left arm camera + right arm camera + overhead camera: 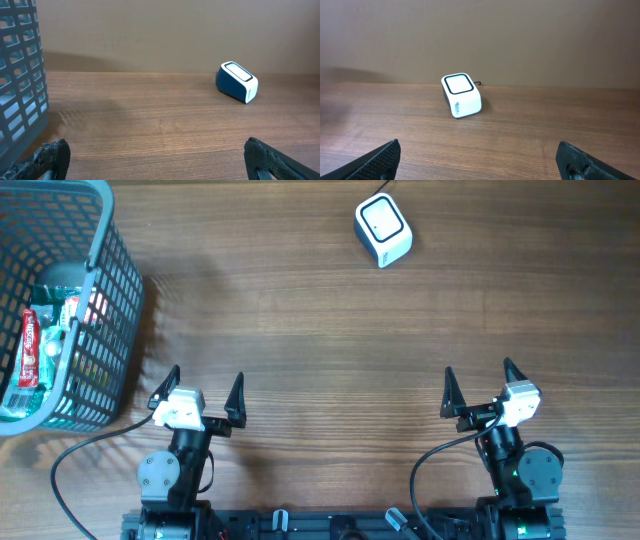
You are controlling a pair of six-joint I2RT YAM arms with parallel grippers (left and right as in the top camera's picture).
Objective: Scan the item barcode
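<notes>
Operator: Hazards from here?

Technician: On the desk (320, 330), the basket (112, 290) stands at the left edge. Its mesh walls are tall, so a gripper reaching in could catch the rim and tip it. The scanner (383, 230) sits at the far side, well apart, and a skewed carry could miss its window. The red packet (30, 345) lies inside the basket and is probably awkward to pinch.

Operator: Arm pose?

Technician: Both arms are raised at the near edge. The left gripper (205, 380) and right gripper (480, 372) are spread wide and empty.

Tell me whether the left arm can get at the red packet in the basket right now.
Probably yes. The left gripper is open and empty, the open-topped basket stands close on its left, and the red packet lies uncovered; it must clear the rim.
</notes>
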